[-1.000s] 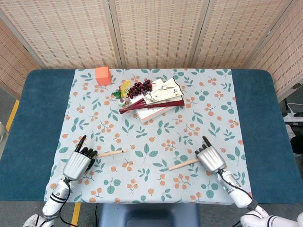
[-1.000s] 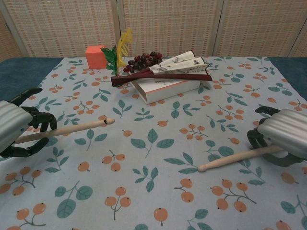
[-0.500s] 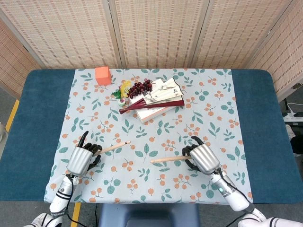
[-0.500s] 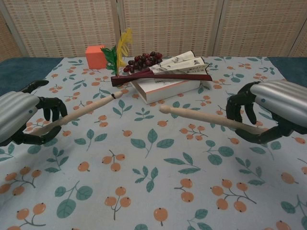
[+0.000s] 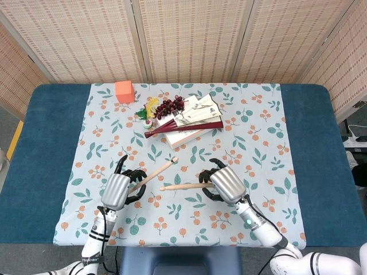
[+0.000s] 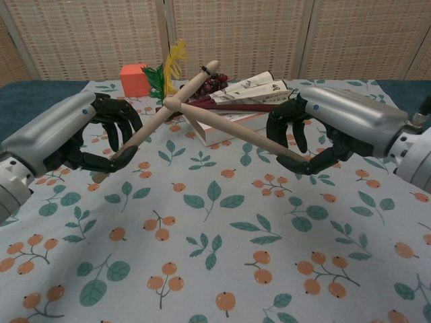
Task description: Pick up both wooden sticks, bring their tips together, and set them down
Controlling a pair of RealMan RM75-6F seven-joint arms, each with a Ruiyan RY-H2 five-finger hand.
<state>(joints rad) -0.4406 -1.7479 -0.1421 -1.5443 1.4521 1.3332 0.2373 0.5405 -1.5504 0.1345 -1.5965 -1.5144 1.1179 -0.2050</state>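
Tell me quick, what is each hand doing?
Left hand: holding a wooden stick.
Right hand: holding the other wooden stick.

Looks like a staged lab setup: woven screen panels (image 5: 189, 37) boxing in a counter (image 5: 28, 149) with floral cloth (image 5: 252, 137), props on top.

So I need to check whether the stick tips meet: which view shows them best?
The head view: from above, the left stick's tip and the right stick's tip sit clearly apart. The chest view shows the sticks crossing, which hides that gap.
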